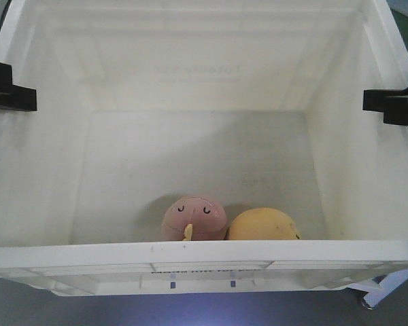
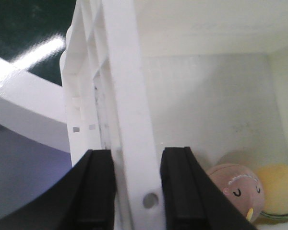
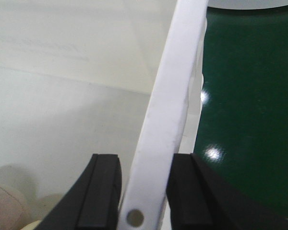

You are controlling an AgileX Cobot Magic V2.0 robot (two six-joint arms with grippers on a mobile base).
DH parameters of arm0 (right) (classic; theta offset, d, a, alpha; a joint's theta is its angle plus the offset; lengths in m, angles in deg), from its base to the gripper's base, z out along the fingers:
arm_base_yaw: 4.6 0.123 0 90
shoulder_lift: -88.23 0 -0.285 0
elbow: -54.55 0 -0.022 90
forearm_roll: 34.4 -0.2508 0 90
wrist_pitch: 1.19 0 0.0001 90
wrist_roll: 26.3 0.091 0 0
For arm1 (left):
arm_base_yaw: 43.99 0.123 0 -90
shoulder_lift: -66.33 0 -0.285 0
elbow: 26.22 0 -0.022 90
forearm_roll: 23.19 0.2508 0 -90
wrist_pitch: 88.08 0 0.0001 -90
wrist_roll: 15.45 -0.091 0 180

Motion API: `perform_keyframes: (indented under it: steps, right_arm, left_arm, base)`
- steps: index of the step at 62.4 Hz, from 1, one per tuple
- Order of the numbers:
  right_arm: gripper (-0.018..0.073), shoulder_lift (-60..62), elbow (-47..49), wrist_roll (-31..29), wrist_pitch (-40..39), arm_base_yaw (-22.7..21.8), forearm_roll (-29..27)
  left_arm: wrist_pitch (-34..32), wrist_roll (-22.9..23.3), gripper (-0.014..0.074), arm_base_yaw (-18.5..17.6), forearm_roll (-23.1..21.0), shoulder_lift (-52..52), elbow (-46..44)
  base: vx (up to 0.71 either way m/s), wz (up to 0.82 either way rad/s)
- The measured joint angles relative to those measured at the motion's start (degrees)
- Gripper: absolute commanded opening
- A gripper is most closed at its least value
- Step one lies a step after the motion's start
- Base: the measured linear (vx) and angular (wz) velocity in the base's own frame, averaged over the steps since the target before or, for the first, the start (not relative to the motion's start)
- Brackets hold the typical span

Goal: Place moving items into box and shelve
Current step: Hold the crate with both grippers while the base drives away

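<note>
Box rim [image 1: 204, 255], pink ball [image 1: 194, 219] part-hidden (print [image 1: 197, 69] seemingly faint)

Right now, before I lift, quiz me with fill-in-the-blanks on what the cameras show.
The pink ball and yellow ball lie ___ the white crate.
The left gripper and right gripper each clamp the crate's ___.
The pink ball's eyes are ___.
Missing words: inside; rim; closed.
</note>
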Motion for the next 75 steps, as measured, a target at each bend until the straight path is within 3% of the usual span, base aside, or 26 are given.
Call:
perform_keyframes:
  steps: [33,75]
  right_arm:
    - [-0.0006,0.2,0.0,0.0,0.2,0.0,0.1]
    - [-0.0006,0.2,0.0,0.0,0.2,0.0,0.1]
  left_arm:
    - [0.1,0.0,-0.0003,0.0,0.0,0.0,0.0]
    - [0.1,0.0,-0.0003,0.0,0.0,0.0,0.0]
  base:
    - [-0.19,0.37]
    - [-0.16,0.66]
